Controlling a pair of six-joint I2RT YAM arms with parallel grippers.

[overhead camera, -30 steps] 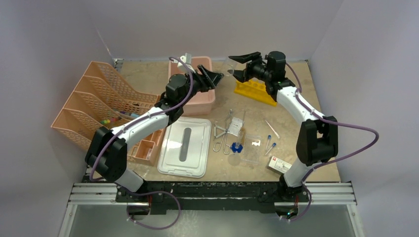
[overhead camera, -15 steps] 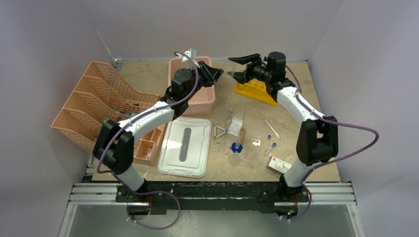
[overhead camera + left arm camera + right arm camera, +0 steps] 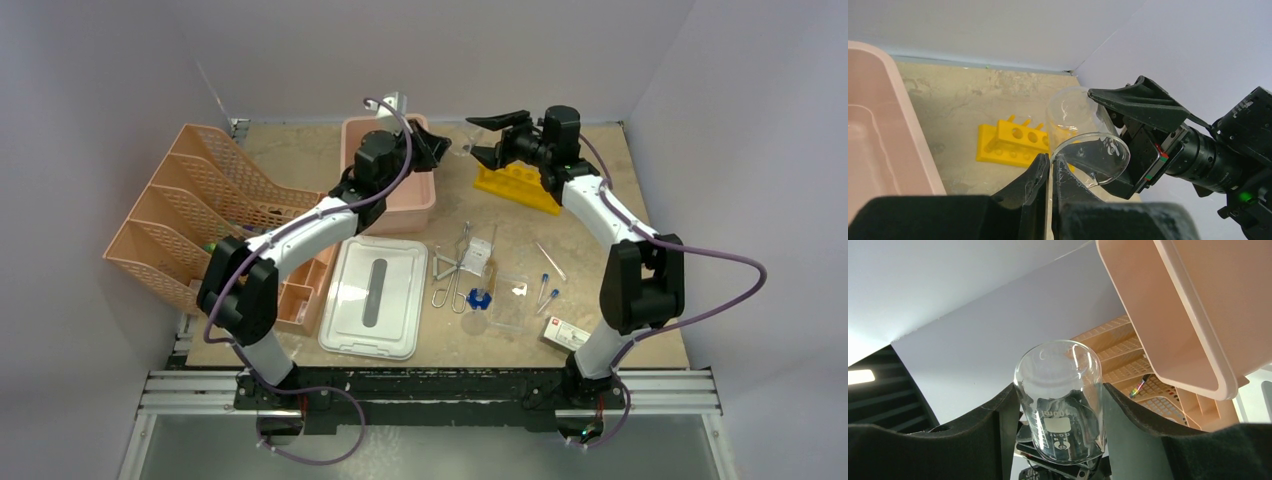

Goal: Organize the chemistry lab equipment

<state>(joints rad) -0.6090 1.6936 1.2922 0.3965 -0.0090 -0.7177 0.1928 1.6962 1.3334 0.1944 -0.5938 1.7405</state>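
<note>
Two robot arms meet in the air over the far side of a desk (image 3: 300,150), with a clear glass beaker (image 3: 1075,112) between them. The left hand (image 3: 1050,161) is nearly closed, its two fingers pinching the rim of the beaker's mouth. The beaker lies roughly on its side, with the mouth toward the left hand and the base pointing away from it. The right hand (image 3: 1059,387) is spread wide, with one finger on each side of the beaker. From its own camera the fingers look right up against the glass, but I cannot tell whether they press on it. The beaker hangs above the desk between a pink tub (image 3: 405,205) and a yellow rack (image 3: 515,185) with round holes, which sits on the desk below the right hand. A peach mesh organizer (image 3: 200,215) stands at the left. The tub's white lid (image 3: 375,295) lies flat nearer the arm bases. To the right of the lid is a loose cluster of small lab items. It includes wire tongs (image 3: 455,270), a blue cap (image 3: 480,297) just above a round clear dish (image 3: 475,322), clear packets (image 3: 510,300), two blue-capped vials (image 3: 547,290) and a thin glass tube (image 3: 550,260). A small box (image 3: 565,332) lies near the right arm's base.
</note>
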